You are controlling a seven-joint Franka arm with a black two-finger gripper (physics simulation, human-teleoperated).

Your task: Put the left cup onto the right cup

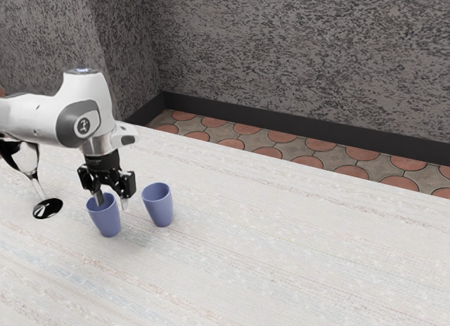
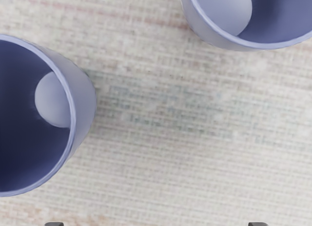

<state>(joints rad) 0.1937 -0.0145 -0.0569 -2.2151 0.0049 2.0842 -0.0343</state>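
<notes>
Black two-finger gripper [image 1: 111,201] is open wide and grips nothing. It hangs low over the left blue plastic cup [image 1: 105,220], one finger at the cup's rim, the other just outside the wall facing the right blue plastic cup [image 1: 157,204]. Both cups stand upright, near each other but apart, on the pale wood-grain table [image 1: 281,256]. A clear wine glass [image 1: 27,164] stands further toward the exterior view's left.

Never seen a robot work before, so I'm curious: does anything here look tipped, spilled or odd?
Both blue cups, left cup and right cup, stand upright and empty, nothing spilled. Only the wine glass at the exterior view's left looks odd: its stem seems to slant over its dark base.
</notes>
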